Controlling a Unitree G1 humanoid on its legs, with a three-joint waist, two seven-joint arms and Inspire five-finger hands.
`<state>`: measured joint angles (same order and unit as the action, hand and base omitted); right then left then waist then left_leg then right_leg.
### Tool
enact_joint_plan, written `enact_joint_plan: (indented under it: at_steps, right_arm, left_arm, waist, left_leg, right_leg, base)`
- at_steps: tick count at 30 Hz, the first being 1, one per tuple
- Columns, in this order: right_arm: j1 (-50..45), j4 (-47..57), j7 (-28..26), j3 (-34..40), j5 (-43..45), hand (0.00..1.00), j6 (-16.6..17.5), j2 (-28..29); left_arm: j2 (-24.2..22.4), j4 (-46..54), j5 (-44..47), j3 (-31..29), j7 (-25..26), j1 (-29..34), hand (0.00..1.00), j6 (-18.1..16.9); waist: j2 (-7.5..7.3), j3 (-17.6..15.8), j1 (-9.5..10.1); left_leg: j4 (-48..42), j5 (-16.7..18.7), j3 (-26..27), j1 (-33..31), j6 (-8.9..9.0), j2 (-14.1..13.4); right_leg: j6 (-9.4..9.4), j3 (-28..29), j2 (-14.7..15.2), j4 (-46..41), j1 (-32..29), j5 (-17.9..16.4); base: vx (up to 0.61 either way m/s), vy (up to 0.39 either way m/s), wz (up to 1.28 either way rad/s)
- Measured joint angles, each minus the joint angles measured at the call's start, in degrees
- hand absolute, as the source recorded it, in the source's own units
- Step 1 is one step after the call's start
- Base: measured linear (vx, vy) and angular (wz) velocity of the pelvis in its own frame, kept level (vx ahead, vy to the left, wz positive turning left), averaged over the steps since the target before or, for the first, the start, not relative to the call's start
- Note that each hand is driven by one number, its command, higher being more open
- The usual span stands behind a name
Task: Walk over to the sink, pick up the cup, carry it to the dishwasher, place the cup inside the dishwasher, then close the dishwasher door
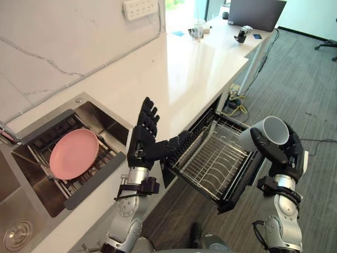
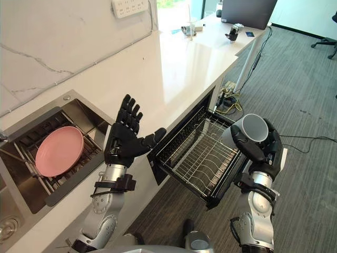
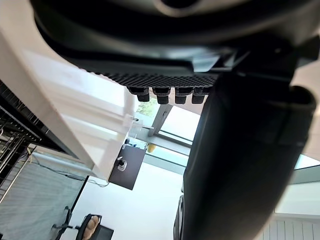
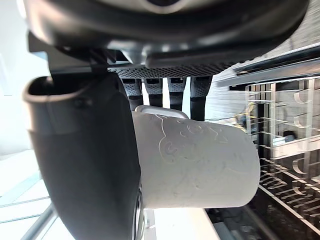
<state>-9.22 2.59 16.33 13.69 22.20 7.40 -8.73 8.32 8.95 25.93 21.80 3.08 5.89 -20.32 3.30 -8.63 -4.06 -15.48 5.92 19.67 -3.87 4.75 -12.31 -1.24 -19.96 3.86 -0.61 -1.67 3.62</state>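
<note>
Over on the right, just beside the pulled-out dishwasher rack (image 1: pixel 208 158): white cup (image 1: pixel 269 132) clamped in the right robot hand (image 1: pixel 288 155), thumb and fingers curled round its side, open mouth facing up and away. Hangs in the air, clear of the wire rack. Left of the rack, by the near worktop (image 1: pixel 195 68) edge: left robot hand (image 1: pixel 145 145) spread wide, fingers straight, holding nothing. Further left, pink plate (image 1: pixel 73 153) lying in the sink (image 1: pixel 108 120). Way off at the worktop's far end, a laptop (image 1: pixel 256 12).
</note>
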Motion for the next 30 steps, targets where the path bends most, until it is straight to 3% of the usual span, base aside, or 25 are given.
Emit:
enact_joint_plan:
  at_steps: [6,15,19,21,24,30]
  right_arm:
    - [-0.04,-6.96,-1.66,-0.68,-1.03,0.00,-2.57,0.00]
    - [0.66,-16.05,-3.74,-2.21,-2.15,0.00,-2.89,-0.57]
    - [2.77,-22.38,-5.43,-3.74,-2.13,0.00,-3.50,-1.87]
    - [4.68,-25.49,-6.36,-4.68,-2.14,0.00,-4.22,-3.20]
    - [6.79,-26.91,-7.84,-5.28,-2.23,0.00,-4.54,-4.02]
    - [9.32,-29.52,-9.48,-5.83,-4.44,0.00,-5.30,-5.65]
  left_arm:
    - [0.15,0.00,2.42,2.55,-6.92,0.04,1.00,0.58]
    - [0.82,0.12,12.59,5.12,-19.71,0.13,1.00,1.34]
    - [1.56,-1.49,15.10,10.36,-25.20,-0.62,1.00,8.90]
    - [1.96,-7.18,14.91,13.93,-25.85,-1.12,1.00,13.51]
    - [2.18,-17.63,9.92,16.19,-24.59,-0.20,1.00,17.47]
    - [6.37,-24.66,-2.53,12.15,-20.59,4.07,1.00,17.94]
  waist:
    - [0.21,0.13,0.01]
    - [0.52,1.07,0.49]
    - [0.47,1.63,1.48]
    - [0.44,2.34,1.66]
    - [0.38,2.74,1.62]
    - [0.06,2.54,1.65]
  left_leg:
    - [5.26,-1.85,-0.55,2.71,-0.54,3.05]
    - [7.13,-2.12,-2.43,2.89,-0.76,4.64]
    - [8.50,-2.85,-2.71,3.22,-1.09,5.28]
    - [9.50,-3.51,-3.01,3.43,-1.21,5.69]
    - [9.81,-3.92,-3.11,3.47,-1.27,5.75]
    - [13.97,-6.63,-4.19,4.93,-1.29,6.60]
  right_leg:
    - [-0.77,-1.01,1.73,1.92,1.87,0.87]
    - [-1.71,-3.48,2.28,5.44,4.10,1.98]
    - [-1.77,-3.65,2.68,5.46,4.11,2.02]
    - [-1.88,-3.97,2.92,5.48,4.11,2.09]
    - [-1.96,-4.03,2.96,5.49,4.11,2.19]
    - [-1.99,-5.36,3.17,5.78,4.20,2.47]
  base:
    - [0.08,0.056,0.12]
    - [0.04,0.031,0.14]
    - [0.01,0.039,0.06]
    - [-0.02,0.035,0.09]
    - [-0.04,0.025,0.02]
    - [-0.05,0.018,0.08]
